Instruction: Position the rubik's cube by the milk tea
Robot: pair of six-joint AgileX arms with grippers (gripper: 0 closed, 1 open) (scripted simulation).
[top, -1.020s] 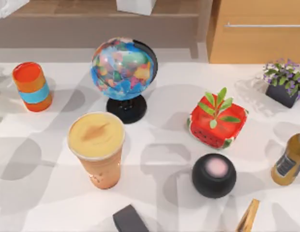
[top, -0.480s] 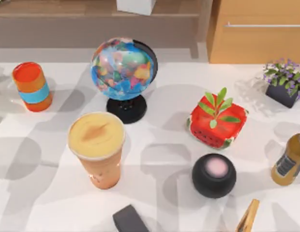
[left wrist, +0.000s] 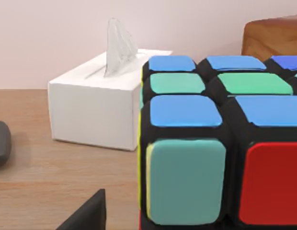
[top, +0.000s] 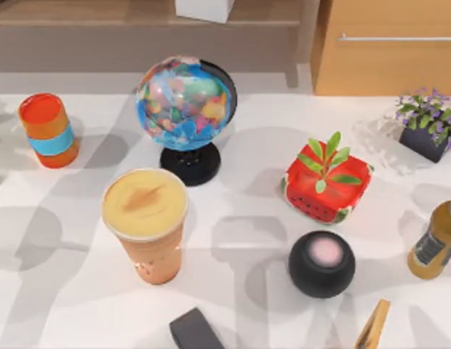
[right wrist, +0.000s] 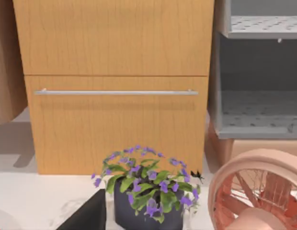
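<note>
Your left wrist view had the rubik's cube (left wrist: 220,143) close up before a tissue box (left wrist: 98,108); I cannot tell that gripper's state. The milk tea (top: 147,222) stood near the tabletop's front-left.

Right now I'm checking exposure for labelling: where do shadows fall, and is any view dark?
Top view: soft grey shadows lie in patches on the white table around the milk tea and globe. Left wrist view: evenly lit, the rubik's cube very close. Right wrist view: bright, none dark.
</note>
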